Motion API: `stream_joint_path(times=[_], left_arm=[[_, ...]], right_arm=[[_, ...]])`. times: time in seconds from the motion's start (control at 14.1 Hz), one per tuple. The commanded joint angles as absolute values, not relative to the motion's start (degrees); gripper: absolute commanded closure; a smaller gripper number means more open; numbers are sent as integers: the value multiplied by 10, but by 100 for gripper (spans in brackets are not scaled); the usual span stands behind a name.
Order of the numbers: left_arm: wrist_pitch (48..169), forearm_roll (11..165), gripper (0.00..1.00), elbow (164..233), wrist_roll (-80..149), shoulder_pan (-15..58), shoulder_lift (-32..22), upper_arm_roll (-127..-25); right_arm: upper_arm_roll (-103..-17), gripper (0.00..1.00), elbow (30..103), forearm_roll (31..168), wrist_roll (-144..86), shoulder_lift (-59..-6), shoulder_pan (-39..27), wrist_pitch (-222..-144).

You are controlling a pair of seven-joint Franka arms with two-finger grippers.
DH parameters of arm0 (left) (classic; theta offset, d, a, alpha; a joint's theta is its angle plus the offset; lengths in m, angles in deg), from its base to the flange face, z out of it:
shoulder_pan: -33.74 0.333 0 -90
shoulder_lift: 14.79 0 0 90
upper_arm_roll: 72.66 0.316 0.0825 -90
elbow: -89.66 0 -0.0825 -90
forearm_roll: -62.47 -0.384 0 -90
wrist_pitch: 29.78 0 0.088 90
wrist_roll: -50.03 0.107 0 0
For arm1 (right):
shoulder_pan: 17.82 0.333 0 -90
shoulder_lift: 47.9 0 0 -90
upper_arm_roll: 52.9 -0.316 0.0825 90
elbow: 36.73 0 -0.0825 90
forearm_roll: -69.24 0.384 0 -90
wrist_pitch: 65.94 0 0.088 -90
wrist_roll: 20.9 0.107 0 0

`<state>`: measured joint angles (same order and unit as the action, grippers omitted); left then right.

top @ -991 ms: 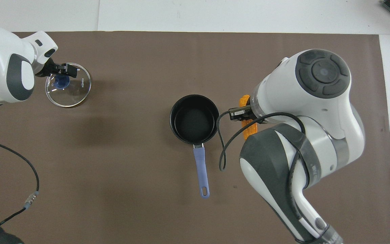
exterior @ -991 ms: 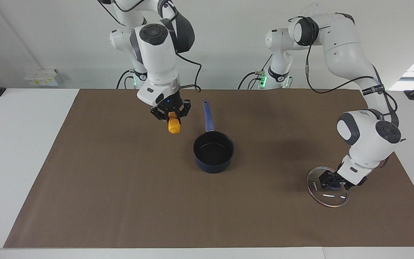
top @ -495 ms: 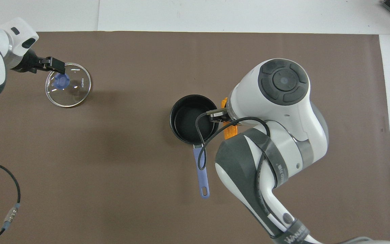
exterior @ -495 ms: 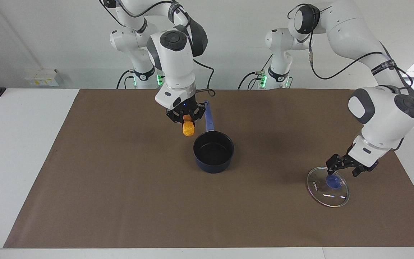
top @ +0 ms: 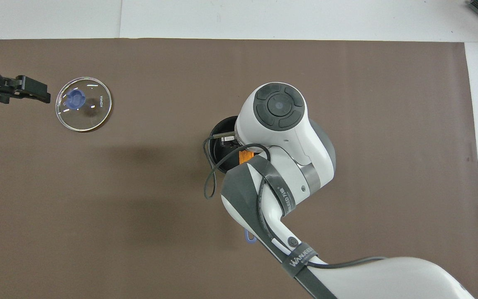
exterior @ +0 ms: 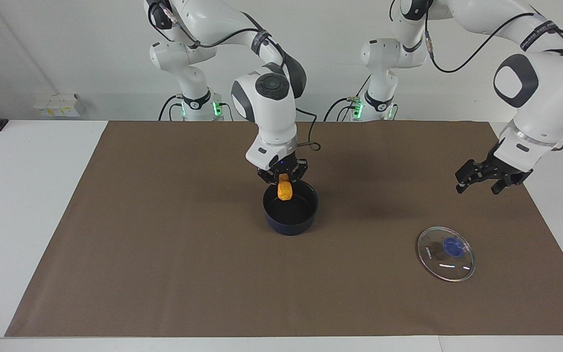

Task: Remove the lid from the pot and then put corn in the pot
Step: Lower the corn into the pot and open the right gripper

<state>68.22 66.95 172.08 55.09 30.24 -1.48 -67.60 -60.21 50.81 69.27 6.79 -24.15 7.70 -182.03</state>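
Over the pot point(exterior: 290, 208) at mid-table, the right gripper point(exterior: 282, 176) grips the corn point(exterior: 285, 190); next, release it inside. The lid point(exterior: 446, 253) lies toward the left arm's end, the left gripper point(exterior: 486, 177) spread empty above.

In the overhead view the right arm covered most of the pot point(top: 216, 145), leaving a dark crescent of rim at its 9 o'clock side and the handle's end loop at 6 o'clock. The corn point(top: 244, 156) showed only as a small orange patch under the wrist. The right hand point(top: 235, 143) was almost wholly hidden there. The left arm was cut off by the frame's edge.
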Motion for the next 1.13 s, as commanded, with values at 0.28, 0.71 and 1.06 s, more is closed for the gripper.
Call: stream_joint_path(times=[0.28, 0.71, 1.06], left_arm=[[582, 648, 0, 1774, 501, 298, -129, -676], [627, 647, 0, 1839, 508, 299, -167, -677], [579, 634, 0, 1788, 513, 299, -142, -677]], right_arm=[[-603, 92, 489, 678, 96, -175, 87, -1881], [-604, 81, 513, 676, 85, -175, 80, -1886], [-603, 54, 522, 676, 85, -158, 81, -1913]])
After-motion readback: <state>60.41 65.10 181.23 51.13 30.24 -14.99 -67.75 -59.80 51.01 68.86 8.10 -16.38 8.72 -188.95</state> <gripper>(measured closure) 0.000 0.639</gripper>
